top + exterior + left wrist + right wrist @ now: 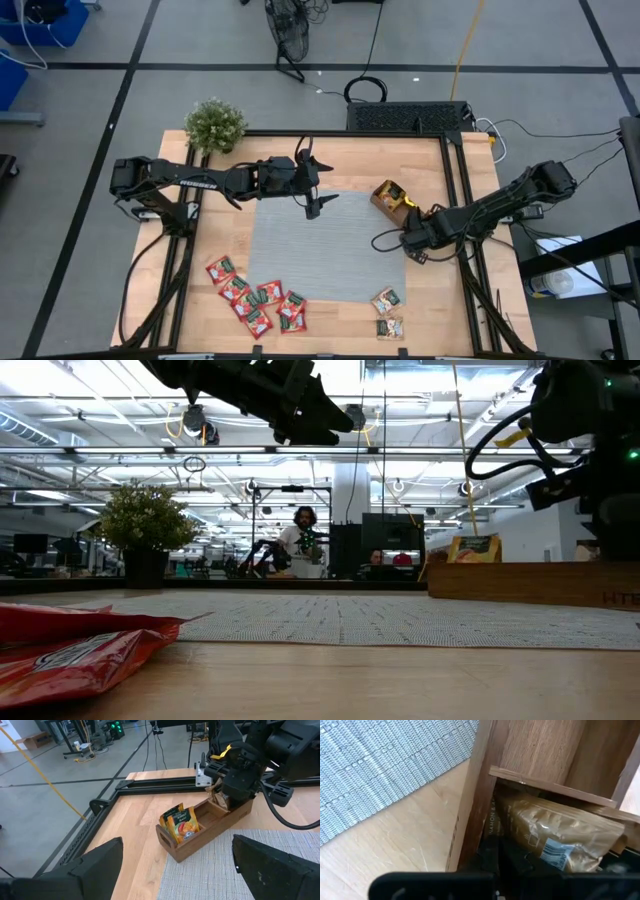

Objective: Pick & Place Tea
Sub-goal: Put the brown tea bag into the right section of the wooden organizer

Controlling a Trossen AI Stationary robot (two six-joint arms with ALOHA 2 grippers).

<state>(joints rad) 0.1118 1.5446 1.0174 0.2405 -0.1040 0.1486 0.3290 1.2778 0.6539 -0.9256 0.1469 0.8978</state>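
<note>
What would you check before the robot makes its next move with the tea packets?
1. Right claw down in the wooden tray: ok.
2. Right claw shut on the brown sachet there: ok, shut at the sachet's edge.
3. Orange sachets standing in the tray's end compartment: ok.
4. Left claw open, hovering over the grey mat: ok.
5. Red sachets waiting at the mat's near edge: ok.
6. Brown sachet fully seated: cannot tell.

Sachets (181, 824) in tray (200, 842) beside mat (310, 245)
</note>
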